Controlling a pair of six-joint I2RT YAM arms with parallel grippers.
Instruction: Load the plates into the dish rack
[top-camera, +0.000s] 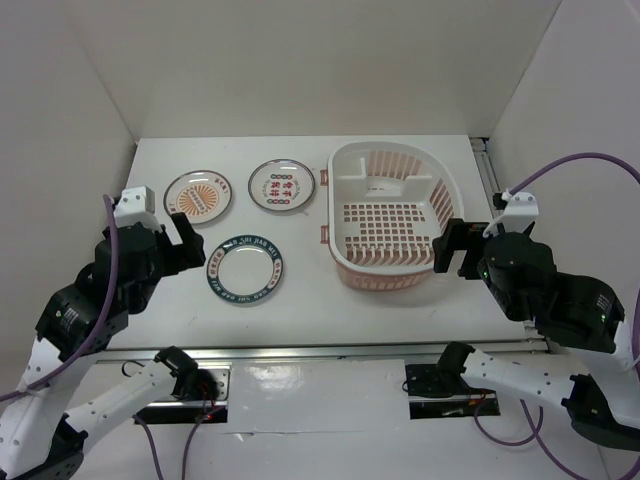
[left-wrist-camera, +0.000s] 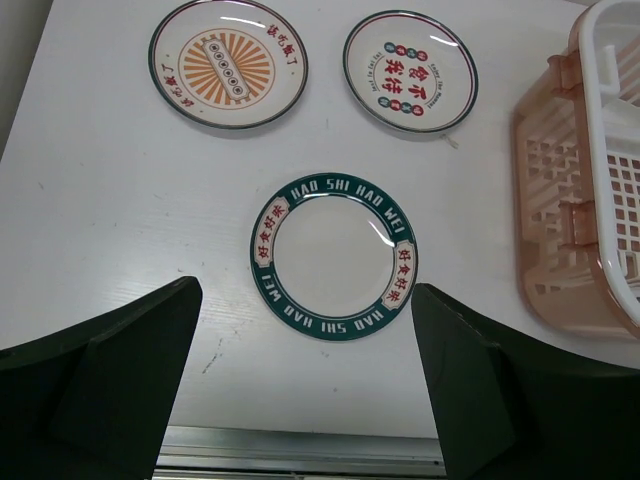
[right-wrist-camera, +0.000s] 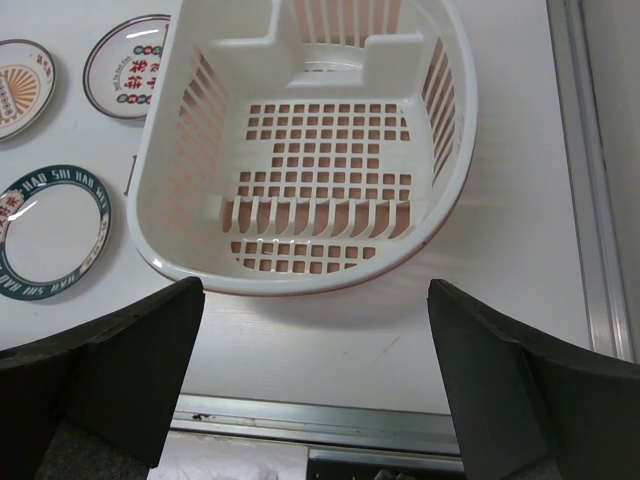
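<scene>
Nothing is loaded yet: the sunburst plate (top-camera: 198, 194), the character plate (top-camera: 282, 186) and the blue-rimmed plate (top-camera: 245, 268) are laid flat on the worktop (top-camera: 300, 315), left of the dish rack (top-camera: 392, 283). The left fingers (left-wrist-camera: 120, 380) and right fingers (right-wrist-camera: 110, 370) are held apart, gripping nothing. The rack's far compartment is partly hidden, though probably empty.

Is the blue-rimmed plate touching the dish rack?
Apart. The left wrist view shows a strip of bare table between the blue-rimmed plate and the dish rack.
</scene>
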